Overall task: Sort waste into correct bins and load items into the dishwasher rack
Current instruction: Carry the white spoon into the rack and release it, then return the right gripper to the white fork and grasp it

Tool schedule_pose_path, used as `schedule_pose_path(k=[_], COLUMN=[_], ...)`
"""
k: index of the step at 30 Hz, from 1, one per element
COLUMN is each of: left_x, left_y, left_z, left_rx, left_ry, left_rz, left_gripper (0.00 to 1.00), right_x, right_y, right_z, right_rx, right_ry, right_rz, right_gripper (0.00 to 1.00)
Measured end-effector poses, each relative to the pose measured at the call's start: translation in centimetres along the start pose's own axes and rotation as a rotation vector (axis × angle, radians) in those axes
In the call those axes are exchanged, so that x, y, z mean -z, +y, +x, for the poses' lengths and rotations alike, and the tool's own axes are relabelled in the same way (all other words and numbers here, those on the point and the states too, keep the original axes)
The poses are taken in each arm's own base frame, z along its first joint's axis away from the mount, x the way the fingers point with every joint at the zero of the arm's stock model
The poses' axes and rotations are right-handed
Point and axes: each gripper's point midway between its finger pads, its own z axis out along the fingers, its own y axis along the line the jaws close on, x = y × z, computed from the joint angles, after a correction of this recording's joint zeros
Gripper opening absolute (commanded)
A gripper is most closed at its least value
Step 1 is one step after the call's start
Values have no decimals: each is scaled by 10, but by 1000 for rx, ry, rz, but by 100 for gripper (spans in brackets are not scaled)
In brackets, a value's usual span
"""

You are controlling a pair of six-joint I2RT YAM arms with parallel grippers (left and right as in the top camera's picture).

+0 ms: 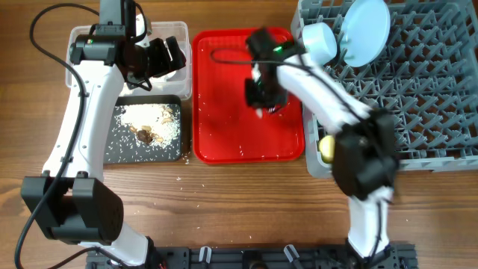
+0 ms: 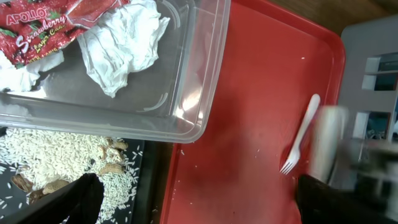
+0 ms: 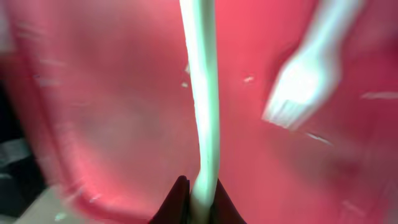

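Nearest the robot's bases, the shallow black bin [image 1: 112, 152] sits on the wooden tabletop [image 1: 246, 202] at the left, holding a spread of white rice [image 1: 157, 118] with a few brown lumps [image 1: 144, 134]; a few loose grains lie on the wood just beside it. At the right, in the near corner of the grey dishwasher rack [image 1: 426, 90], the yellow cup [image 1: 327, 147] shows partly behind the right arm. Between bin and rack lies the flat red tray [image 1: 224, 127], speckled with stray grains. Over the tray the right gripper [image 3: 198, 200] is clenched on the white spoon [image 3: 202, 93]; only its handle shows, running up from the fingertips. The white fork [image 2: 301, 134] lies on the tray just beside it, tines toward the near edge. Farther back on the left, the left gripper [image 1: 166, 56] hovers above the tray-side end of the clear bin [image 2: 205, 74], its fingers [image 2: 78, 199] spread wide and grasping nothing. Inside that bin lie crumpled white napkins [image 2: 124, 43] and the red shiny wrapper [image 2: 43, 28], touching each other. Farthest off, at the rack's back corner, a pale bowl [image 1: 321, 41] rests beside the pale blue plate [image 1: 366, 30], which stands tilted among the pegs.
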Motion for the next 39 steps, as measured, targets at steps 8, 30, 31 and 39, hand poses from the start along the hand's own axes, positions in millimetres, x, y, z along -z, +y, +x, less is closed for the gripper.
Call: schedule_pose_path(k=[8, 30, 31, 39], left_x=[0, 0, 0, 0], left_y=[0, 0, 0, 0], left_z=[0, 0, 0, 0], left_rx=[0, 0, 0, 0], left_ry=[0, 0, 0, 0], left_rz=[0, 0, 0, 0], left_gripper=[100, 100, 100, 100], right_x=[266, 146, 152, 110], right_y=[-137, -197, -179, -18], right_z=[0, -8, -14, -33], right_rx=[-374, -466, -406, -78], right_ry=[-624, -376, -402, -443], right_rz=[181, 61, 37, -62], right_gripper=[4, 62, 61, 53])
